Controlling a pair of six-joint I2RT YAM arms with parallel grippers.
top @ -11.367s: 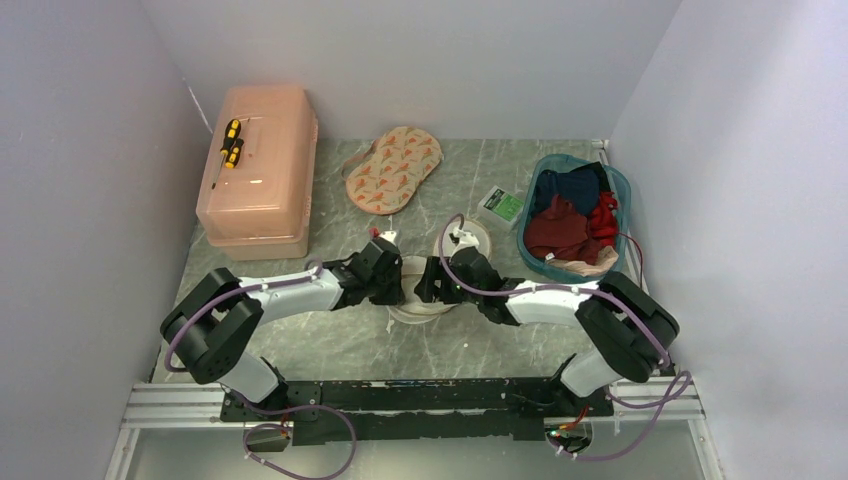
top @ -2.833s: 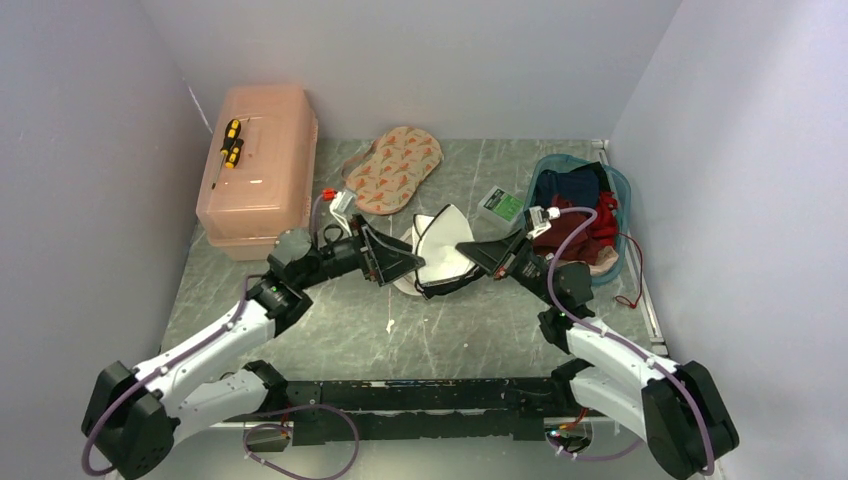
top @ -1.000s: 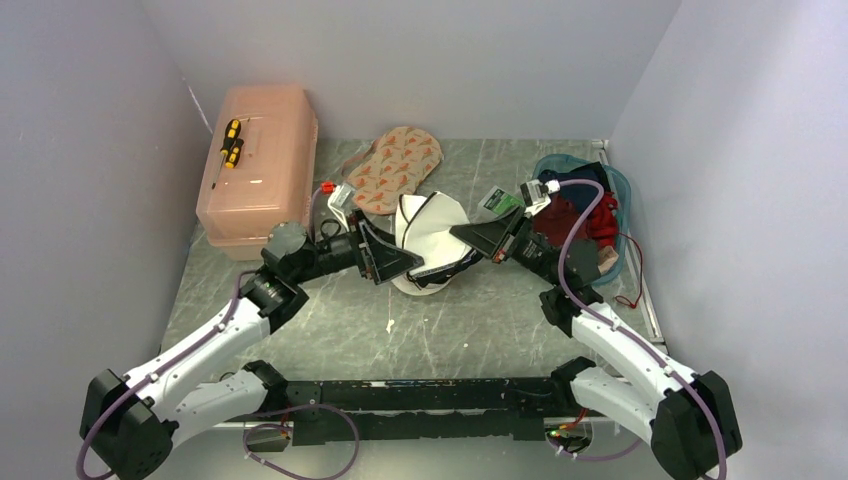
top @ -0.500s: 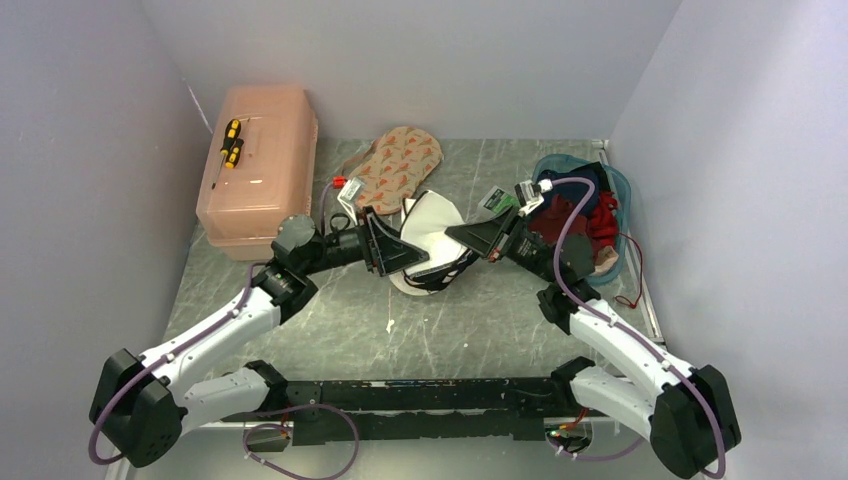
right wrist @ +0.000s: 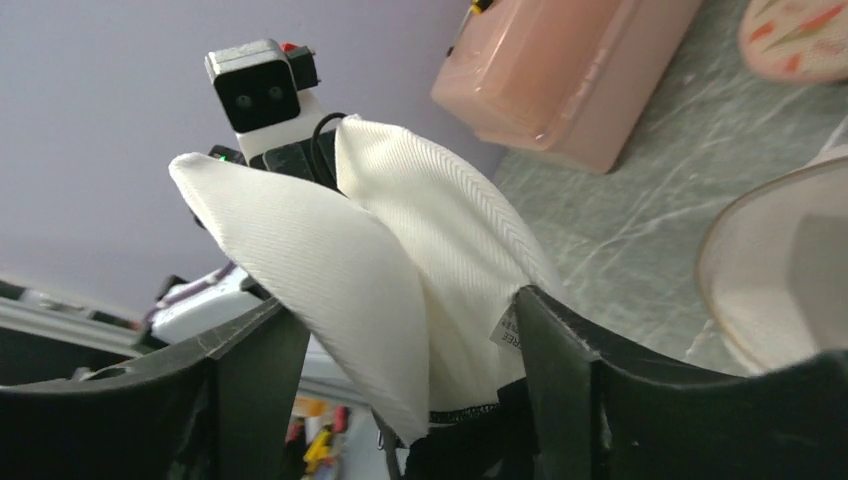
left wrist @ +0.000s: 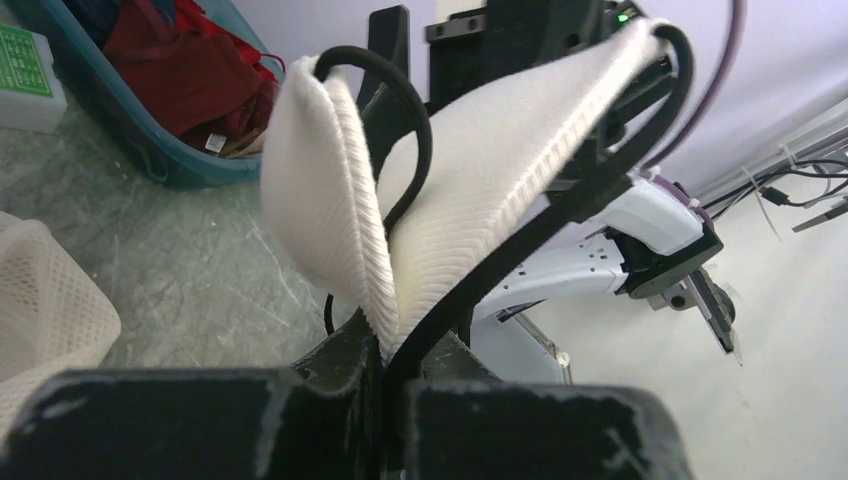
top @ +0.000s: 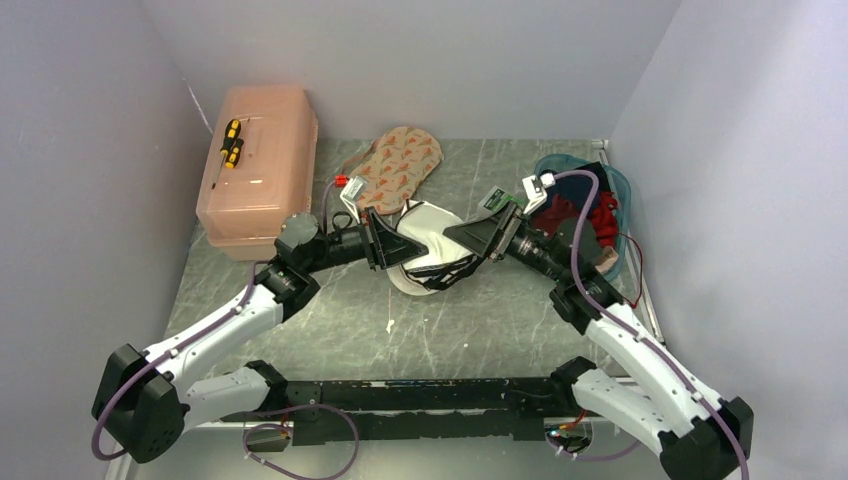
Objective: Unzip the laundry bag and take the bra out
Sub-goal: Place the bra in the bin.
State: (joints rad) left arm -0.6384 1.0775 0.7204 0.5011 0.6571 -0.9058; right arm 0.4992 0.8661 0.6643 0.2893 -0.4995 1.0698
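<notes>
We pinch the bra (left wrist: 480, 185) at its fold in our left claw (left wrist: 385, 375); its length runs rightward into our right claw (right wrist: 410, 310), standing wide.

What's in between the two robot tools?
A folded white bra with black trim, shown in the top view. The left tool pinches it; the right tool is open.

The print "FREE" is readable on the tag (right wrist: 506, 338) on the white bra (right wrist: 400, 240).
</notes>
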